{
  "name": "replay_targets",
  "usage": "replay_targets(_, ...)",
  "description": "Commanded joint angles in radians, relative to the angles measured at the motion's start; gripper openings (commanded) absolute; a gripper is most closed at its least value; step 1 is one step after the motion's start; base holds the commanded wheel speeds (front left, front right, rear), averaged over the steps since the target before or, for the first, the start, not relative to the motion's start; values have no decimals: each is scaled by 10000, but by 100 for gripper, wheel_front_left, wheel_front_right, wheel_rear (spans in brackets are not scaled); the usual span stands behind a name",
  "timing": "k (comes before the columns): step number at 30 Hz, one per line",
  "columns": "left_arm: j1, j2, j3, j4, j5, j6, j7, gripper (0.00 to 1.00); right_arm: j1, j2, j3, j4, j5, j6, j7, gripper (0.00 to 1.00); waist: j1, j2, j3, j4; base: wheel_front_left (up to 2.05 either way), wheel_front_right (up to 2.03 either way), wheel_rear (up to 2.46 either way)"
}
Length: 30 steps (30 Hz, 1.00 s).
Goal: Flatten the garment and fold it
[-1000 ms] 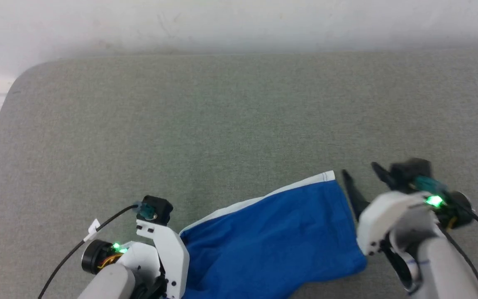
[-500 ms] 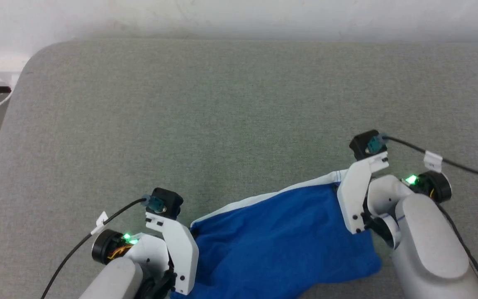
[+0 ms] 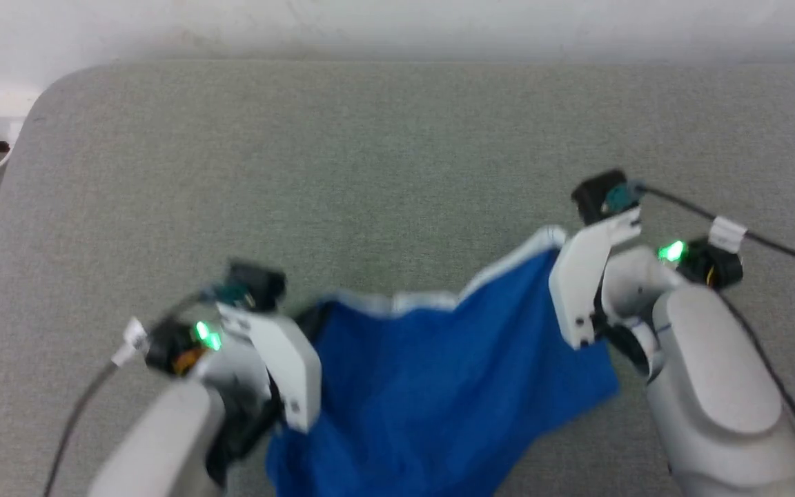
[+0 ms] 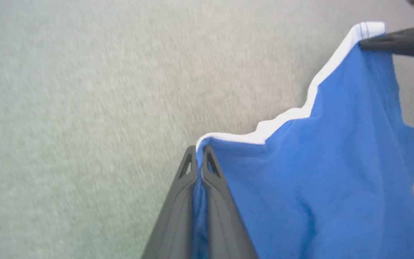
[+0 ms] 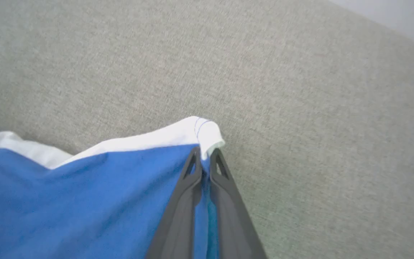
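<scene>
A second earlier the garment (image 3: 439, 386) had lain slack on the grey cloth-covered desk (image 3: 370, 152), near its front edge, with our right gripper (image 5: 203, 153) spread open just beside the right corner. By this moment that gripper had closed its fingers on the right corner of the white band (image 4: 286, 117). Our left gripper (image 4: 200, 151) pinched the band's left corner, its fingers pressed together on the cloth. Both corners had come up off the desk, so the band sagged between them and the blue cloth hung down toward the front edge. We judged this the flattening step: with two corners held, the garment could be stretched and laid out smooth, and folding was not yet begun. We could read no brand or writing. The band showed only two thin blue stitch lines, and the white cable tags were too small to make out.
</scene>
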Motion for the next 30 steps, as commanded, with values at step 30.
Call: replay_targets(30,-10294,564,3010,1655,1758,746,-5417,0,-8452,-578,-1523,-667,-1753,-11,-4476,0,-1,-1,2773,-1171,0,0,0)
